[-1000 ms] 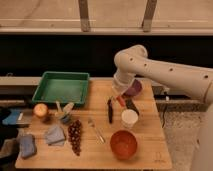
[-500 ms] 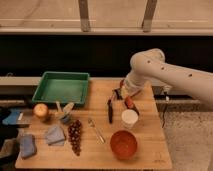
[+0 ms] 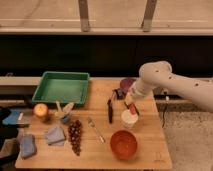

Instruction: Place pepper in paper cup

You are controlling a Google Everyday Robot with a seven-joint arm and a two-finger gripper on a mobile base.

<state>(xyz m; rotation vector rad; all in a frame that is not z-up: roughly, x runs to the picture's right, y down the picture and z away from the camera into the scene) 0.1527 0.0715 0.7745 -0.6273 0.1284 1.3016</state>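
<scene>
Pepper (image 3: 133, 110) sits gripped in the hand (image 3: 131, 106), just above the paper cup (image 3: 129, 119); no writing legible.

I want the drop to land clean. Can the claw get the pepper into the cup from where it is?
Probably yes. The claw hangs just above the cup with the pepper at its tip, right over the rim. Nothing lies between them; the knife and orange bowl sit off to the sides.
</scene>
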